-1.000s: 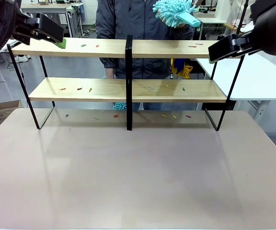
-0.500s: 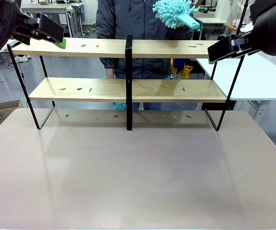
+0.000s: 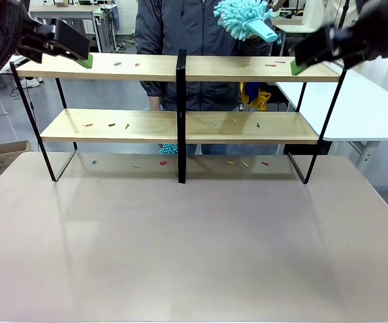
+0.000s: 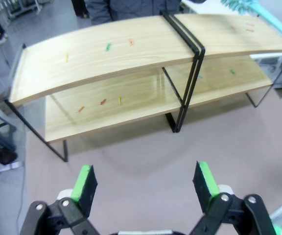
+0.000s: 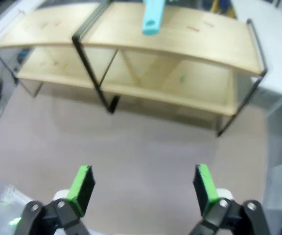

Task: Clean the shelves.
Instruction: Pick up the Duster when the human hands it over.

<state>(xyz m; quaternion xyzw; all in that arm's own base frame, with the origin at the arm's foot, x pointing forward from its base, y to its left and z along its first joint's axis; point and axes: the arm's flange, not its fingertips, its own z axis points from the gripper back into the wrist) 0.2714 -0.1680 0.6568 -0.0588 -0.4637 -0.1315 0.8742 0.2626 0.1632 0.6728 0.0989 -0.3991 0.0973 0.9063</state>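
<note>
The shelves stand along the far edge of the bench, both light-wood boards level in their black frame and running almost from the left edge to the right. Small coloured scraps lie scattered on both boards and on the bench beneath the lower one. Behind the shelves stands a person, who holds a fluffy teal duster above the right half of the top board. My left fingers are spread wide with nothing between them, raised over the bench on the near side of the shelves' left end. My right fingers are spread wide too, bare, raised off the right end.
</note>
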